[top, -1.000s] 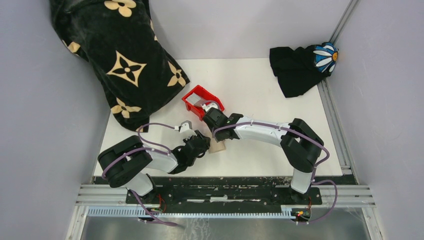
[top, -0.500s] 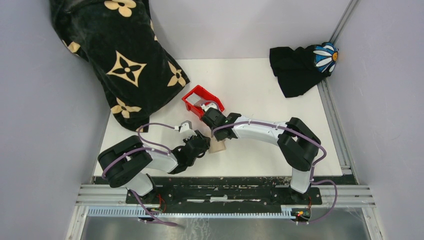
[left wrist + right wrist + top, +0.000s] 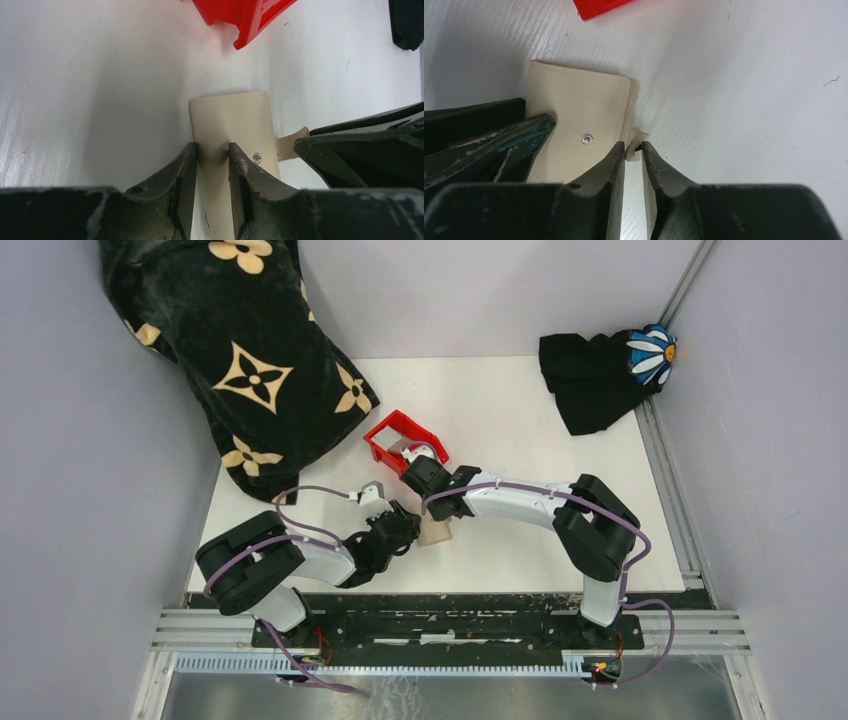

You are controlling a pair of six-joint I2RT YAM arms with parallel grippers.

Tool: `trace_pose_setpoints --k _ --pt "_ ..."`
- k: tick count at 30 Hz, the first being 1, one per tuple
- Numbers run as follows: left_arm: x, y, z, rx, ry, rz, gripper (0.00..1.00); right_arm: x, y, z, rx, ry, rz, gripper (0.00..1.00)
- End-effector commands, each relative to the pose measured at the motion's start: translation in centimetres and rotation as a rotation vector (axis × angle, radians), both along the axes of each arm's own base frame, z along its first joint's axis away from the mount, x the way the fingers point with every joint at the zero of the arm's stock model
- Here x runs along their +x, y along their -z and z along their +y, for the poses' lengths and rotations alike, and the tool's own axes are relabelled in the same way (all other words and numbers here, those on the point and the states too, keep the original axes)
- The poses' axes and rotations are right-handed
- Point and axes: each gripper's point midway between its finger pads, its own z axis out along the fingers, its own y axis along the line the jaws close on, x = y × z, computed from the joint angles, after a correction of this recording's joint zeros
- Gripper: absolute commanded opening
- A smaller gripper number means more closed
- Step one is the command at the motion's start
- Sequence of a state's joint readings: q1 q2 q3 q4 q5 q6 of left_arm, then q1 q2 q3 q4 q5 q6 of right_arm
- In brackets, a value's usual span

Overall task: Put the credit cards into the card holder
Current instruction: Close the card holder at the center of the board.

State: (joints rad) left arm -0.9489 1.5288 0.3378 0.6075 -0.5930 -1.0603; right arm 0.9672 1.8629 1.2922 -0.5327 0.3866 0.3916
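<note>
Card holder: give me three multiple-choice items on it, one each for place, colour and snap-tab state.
1. Where is the card holder? A. in the red bin B. on the table, between the left hand and the right hand C. on the black cloth
2. Its colour? A. beige B. red C. black
3. Its snap tab? A. snapped shut B. undone, between the right hand's fingers C. missing
Answers: 1 B, both wrist views show it on the white surface; 2 A, pale beige throughout; 3 B, the tab sticks out past the bare stud.
</note>
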Motion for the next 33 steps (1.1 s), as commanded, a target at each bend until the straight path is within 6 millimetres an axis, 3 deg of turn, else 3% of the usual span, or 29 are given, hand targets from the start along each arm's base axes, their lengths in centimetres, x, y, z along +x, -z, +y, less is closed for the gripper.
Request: trace_pose_setpoints --k 1,15,33 --pt "-0.8 1.7 0.5 0.060 0.020 0.043 0.37 0.8 -1.9 1.1 0.043 0.003 -0.053 0.22" --pt "-0.8 1.7 0.4 0.059 0.020 0.043 0.37 0.1 -2.1 1.9 0.082 -0.012 -0.040 0.11" --pt "-0.8 1.6 -0.3 0.041 0.046 0.050 0.37 -0.8 -0.8 3.3 0.073 -0.042 -0.009 0.07"
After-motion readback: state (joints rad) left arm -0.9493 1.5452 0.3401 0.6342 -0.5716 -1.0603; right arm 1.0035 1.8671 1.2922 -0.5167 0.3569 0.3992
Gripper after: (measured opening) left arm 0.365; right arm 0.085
